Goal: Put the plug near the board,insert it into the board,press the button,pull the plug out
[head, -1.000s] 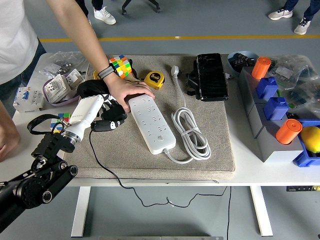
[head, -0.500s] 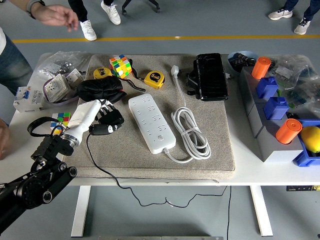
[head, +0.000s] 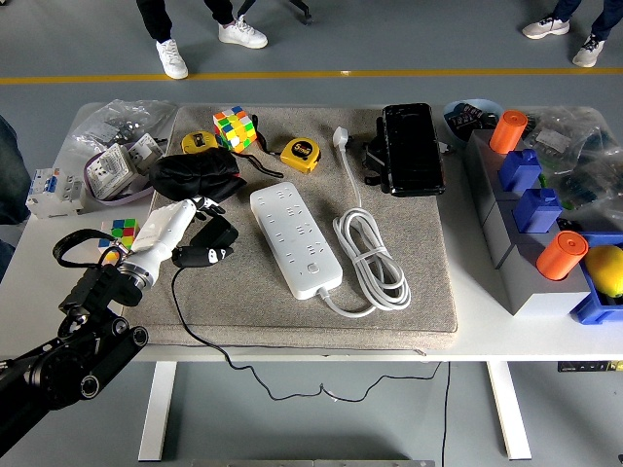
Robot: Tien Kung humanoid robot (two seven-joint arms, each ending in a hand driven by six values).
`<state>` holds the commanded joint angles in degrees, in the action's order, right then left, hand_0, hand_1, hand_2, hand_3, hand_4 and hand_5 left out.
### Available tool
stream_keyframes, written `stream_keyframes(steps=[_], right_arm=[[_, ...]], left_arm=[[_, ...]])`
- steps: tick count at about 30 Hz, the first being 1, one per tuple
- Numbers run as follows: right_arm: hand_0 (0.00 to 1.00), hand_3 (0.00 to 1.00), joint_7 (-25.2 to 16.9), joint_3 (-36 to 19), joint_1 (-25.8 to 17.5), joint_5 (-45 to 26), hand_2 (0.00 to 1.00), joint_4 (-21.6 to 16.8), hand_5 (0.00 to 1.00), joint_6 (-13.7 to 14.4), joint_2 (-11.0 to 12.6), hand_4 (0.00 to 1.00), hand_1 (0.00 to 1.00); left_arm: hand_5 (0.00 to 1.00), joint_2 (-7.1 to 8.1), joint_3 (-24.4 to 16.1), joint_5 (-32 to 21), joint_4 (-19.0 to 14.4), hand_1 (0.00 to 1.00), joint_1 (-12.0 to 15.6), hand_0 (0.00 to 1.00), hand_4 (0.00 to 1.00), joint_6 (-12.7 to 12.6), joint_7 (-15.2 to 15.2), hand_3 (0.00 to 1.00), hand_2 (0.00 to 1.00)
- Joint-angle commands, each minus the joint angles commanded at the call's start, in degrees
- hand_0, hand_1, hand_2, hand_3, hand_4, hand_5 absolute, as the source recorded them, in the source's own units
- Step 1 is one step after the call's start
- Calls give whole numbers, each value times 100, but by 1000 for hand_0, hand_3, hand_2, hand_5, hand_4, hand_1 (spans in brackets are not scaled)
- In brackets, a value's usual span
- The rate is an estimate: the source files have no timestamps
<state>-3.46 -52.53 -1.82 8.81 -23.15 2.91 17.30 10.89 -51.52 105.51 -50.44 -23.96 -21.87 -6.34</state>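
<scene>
Landmark = white power strip [head: 295,239], lying diagonal on the grey mat [head: 428,292]. Left of strip: left hand [head: 200,238] sits on mat w/ black plug [head: 202,255] let go between its open fingers, narrow bare mat strip between them, passable. Behind-left of strip: black pouch [head: 195,176], colour cube [head: 234,127], yellow tape measure [head: 301,153] crowd the far-left corner; tight. Right of strip: coiled white cable [head: 372,259] just beside it, its lead running back to a white plug [head: 341,137]. Behind-right: black case [head: 411,148] blocks. Near side of strip: open mat down to table edge, only thin black cord [head: 200,326] crossing at left. Far right of strip, past the coil: bare mat, then grey box [head: 506,255] w/ orange + blue pieces as a wall.
</scene>
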Motion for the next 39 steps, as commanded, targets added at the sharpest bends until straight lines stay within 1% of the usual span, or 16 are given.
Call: stream_keyframes(steps=[2, 3, 8, 9, 14, 15, 18, 20, 21, 26, 27, 28, 30, 32, 33, 39], right_arm=[[594, 487, 3, -2, 0, -4, 566, 5, 469, -2, -2, 767, 642], [595, 487, 4, -3, -2, -5, 565, 7, 470, -2, -5, 767, 641], [595, 487, 5, -18, -1, -1, 565, 2, 470, -4, -1, 767, 641], [595, 487, 4, -19, 1, -1, 566, 2, 470, -3, 1, 767, 641], [595, 487, 5, -14, 4, -1, 566, 3, 470, -4, 2, 767, 641], [595, 487, 5, -14, 5, 1, 566, 2, 468, -3, 3, 768, 639], [595, 487, 9, -5, 11, -4, 566, 2, 468, -4, 7, 768, 639], [595, 487, 10, -9, 23, -1, 566, -5, 468, -6, 12, 768, 639], [597, 487, 10, -15, 27, 2, 567, -6, 467, -7, 11, 769, 640], [597, 487, 17, 28, 36, -21, 567, 27, 467, -17, 13, 769, 640], [597, 487, 19, 36, 39, -21, 567, 31, 467, -17, 19, 769, 640], [598, 487, 19, 43, 42, -24, 567, 34, 468, -15, 23, 770, 640], [598, 487, 17, 58, 50, -27, 567, 34, 468, -14, 29, 770, 640], [598, 487, 15, 75, 60, -28, 567, 34, 468, -13, 31, 770, 640], [597, 487, 12, 82, 68, -35, 567, 35, 469, -13, 28, 770, 640], [597, 487, 20, 130, 92, -48, 567, 38, 469, -13, 26, 770, 640]], left_arm=[[387, 13, -35, -22, -50, 785, 15, 729, 998, 17, -33, 797, 814], [621, 20, -51, -34, -70, 891, 21, 810, 998, 28, -46, 928, 944], [621, 56, -155, -124, -175, 891, 53, 810, 998, 163, -89, 928, 944], [824, 63, -179, -190, -191, 976, 62, 904, 998, 192, -125, 998, 998], [824, 70, -298, -467, -241, 976, 107, 904, 998, 276, -247, 998, 998], [920, 71, -327, -534, -251, 998, 119, 938, 998, 291, -268, 998, 998], [920, 89, -390, -862, -282, 998, 160, 938, 998, 321, -386, 998, 998], [920, 113, -368, -1321, -269, 998, 188, 938, 998, 128, -790, 998, 998], [860, 123, -372, -1545, -274, 903, 204, 858, 998, 47, -1012, 948, 967], [860, 196, -469, -2761, -373, 903, 266, 858, 998, -71, -1935, 948, 967], [790, 214, -514, -2980, -403, 815, 281, 801, 998, -46, -2048, 842, 861], [790, 234, -564, -3236, -435, 815, 300, 801, 998, -27, -2154, 842, 861], [790, 261, -683, -3636, -483, 815, 344, 801, 998, -18, -2214, 842, 861], [790, 283, -800, -3821, -515, 815, 392, 801, 998, -10, -2212, 842, 861], [745, 297, -890, -3867, -535, 743, 431, 751, 998, 2, -2174, 757, 734], [745, 405, -1167, -4153, -611, 743, 600, 751, 998, -12, -2116, 757, 734]])
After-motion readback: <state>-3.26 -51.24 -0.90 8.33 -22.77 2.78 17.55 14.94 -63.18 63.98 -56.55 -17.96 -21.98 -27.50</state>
